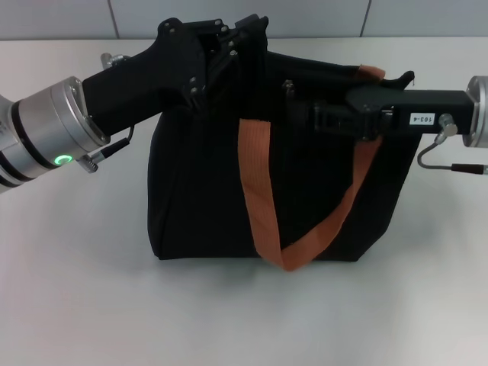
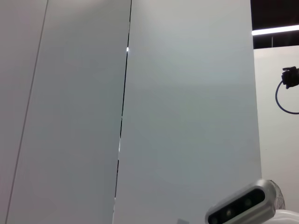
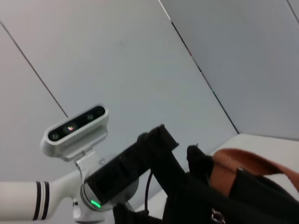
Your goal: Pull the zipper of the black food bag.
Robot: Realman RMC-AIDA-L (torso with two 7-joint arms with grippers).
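Note:
The black food bag (image 1: 198, 191) stands upright in the middle of the white table, an orange-brown strap (image 1: 259, 191) looping down its front. The small silver zipper (image 1: 288, 86) sticks up on the bag's top edge, a little right of centre. My left gripper (image 1: 229, 49) reaches in from the left and is shut on the fabric at the bag's top left end. From the right, my right gripper (image 1: 319, 118) lies level across the bag's upper right part, just right of and slightly below the zipper. The right wrist view shows the bag (image 3: 196, 196), strap (image 3: 233, 163), zipper (image 3: 215, 216) and left gripper (image 3: 156, 140).
The white table (image 1: 76, 290) lies bare around the bag. Grey wall panels (image 1: 305, 15) stand close behind it. A second strap end (image 1: 371, 72) shows at the bag's top right. The left wrist view holds wall panels (image 2: 187, 116) and the right arm's camera (image 2: 243, 205).

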